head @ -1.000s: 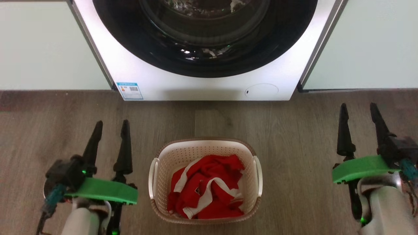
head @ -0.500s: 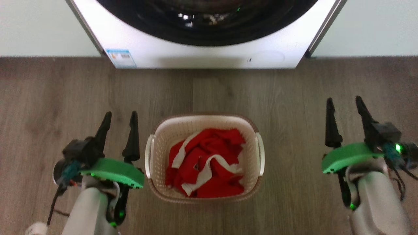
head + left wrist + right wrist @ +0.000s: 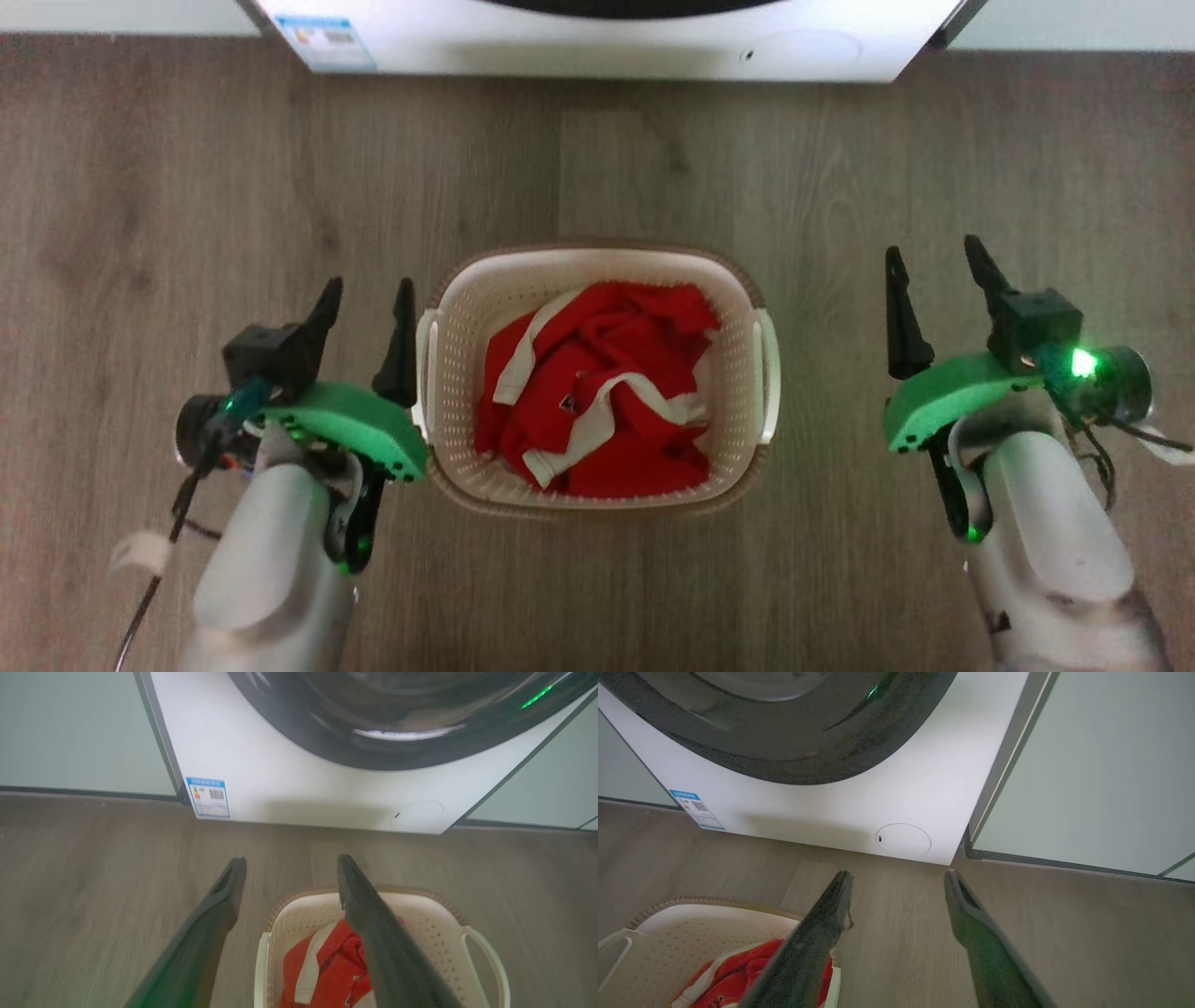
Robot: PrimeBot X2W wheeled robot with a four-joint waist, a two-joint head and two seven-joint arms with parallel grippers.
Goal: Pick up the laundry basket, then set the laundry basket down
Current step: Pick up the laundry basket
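Where it all rests: a grey-brown wood-plank floor [image 3: 187, 168] that carries everything in the head view.
Washing machine [image 3: 597, 37]: white front along the top edge of the head view, standing on the floor; both wrist views show its dark round door.
Basket [image 3: 455, 373]: cream, perforated, with a brownish rim, upright on the floor in the middle of the head view, between the two arms and apart from the machine.
Garment [image 3: 597, 392]: red with white trim, crumpled inside the basket and covering most of its bottom.
Left gripper [image 3: 369, 289]: released, fingers spread and holding nothing. It sits just beside the basket's left side, its inner finger close along that side's white loop; whether they touch cannot be told. In the left wrist view one finger crosses in front of the basket and the other lies over bare floor.
Right gripper [image 3: 932, 247]: also released and holding nothing, over bare floor well apart from the basket's right side. The right wrist view has the basket low at its left, beside the nearer finger.
Left handle [image 3: 425, 373]: white loop on the basket's left wall, next to the left gripper.
Right handle [image 3: 767, 373]: white loop on the opposite wall, with open floor between it and the right gripper.
Sticker [image 3: 317, 37]: blue and white, at the machine's lower left corner.
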